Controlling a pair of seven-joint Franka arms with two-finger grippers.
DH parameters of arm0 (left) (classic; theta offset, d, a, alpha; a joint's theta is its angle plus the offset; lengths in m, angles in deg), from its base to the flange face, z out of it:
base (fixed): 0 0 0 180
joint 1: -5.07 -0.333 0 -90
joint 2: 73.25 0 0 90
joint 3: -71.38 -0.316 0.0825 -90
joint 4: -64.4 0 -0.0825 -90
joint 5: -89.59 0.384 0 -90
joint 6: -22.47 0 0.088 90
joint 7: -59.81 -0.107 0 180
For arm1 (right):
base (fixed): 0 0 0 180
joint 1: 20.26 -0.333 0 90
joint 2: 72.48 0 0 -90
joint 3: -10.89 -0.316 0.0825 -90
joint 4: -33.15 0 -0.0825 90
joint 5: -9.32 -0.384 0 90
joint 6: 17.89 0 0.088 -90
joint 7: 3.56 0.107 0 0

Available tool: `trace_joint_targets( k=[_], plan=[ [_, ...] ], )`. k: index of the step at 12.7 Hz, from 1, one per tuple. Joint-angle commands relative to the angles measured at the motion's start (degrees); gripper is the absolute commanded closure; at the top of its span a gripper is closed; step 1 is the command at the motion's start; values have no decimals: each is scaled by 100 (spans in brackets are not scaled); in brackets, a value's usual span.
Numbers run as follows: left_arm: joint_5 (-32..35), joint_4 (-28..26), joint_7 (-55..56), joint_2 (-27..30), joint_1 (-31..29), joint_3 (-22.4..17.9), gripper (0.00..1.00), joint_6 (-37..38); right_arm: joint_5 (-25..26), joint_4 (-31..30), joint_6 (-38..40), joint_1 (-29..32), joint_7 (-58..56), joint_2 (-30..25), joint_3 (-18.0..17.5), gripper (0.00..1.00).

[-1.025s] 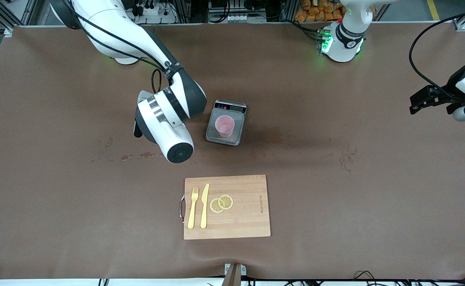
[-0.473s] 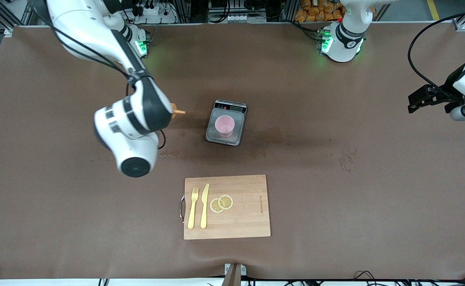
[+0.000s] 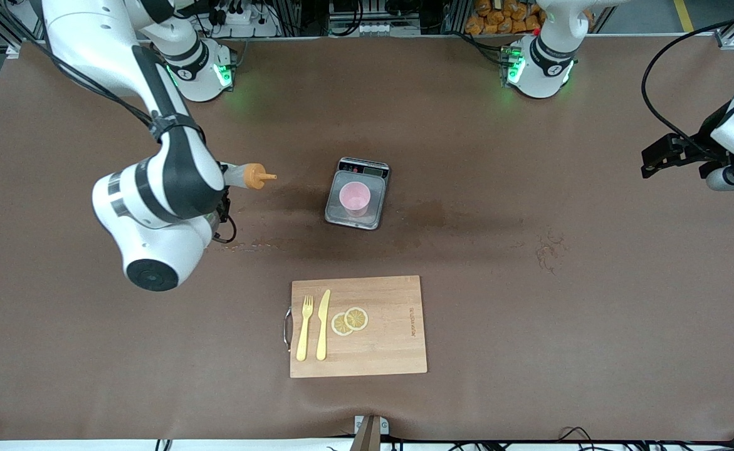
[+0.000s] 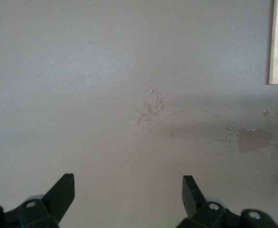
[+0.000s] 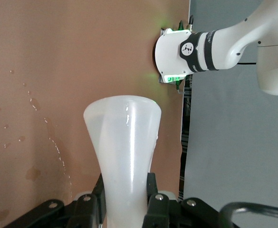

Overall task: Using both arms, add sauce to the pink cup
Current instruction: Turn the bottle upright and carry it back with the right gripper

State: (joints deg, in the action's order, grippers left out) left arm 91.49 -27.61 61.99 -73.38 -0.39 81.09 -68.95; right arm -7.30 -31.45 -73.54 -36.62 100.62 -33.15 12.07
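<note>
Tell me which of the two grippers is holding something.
The right gripper: it grips the sauce bottle, held sideways, nozzle toward the pink cup. The left gripper hangs open and empty.

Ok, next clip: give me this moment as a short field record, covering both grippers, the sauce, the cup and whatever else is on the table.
right gripper: shut on the sauce bottle, up over the table toward the right arm's end
sauce bottle: held sideways, orange nozzle pointing toward the pink cup, not over it
pink cup: upright on the scale
scale: mid-table, display end toward the robots' bases
left gripper: open, holding nothing, waiting over bare table at the left arm's end
cutting board: nearer the front camera than the scale
on board: fork, knife, two lemon slices
</note>
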Motion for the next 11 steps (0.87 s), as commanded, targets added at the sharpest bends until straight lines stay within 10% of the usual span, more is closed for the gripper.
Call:
trace_joint_targets(
  k=[1,11],
  plan=[
    [-111,-10,-52,13,19,-13,0,72,-323,-105,19,500,-659,-171,-92,100],
    [-111,-19,1,-49,37,31,0,63,-860,-466,-323,2065,-4138,-22,-65,100]
  ],
)
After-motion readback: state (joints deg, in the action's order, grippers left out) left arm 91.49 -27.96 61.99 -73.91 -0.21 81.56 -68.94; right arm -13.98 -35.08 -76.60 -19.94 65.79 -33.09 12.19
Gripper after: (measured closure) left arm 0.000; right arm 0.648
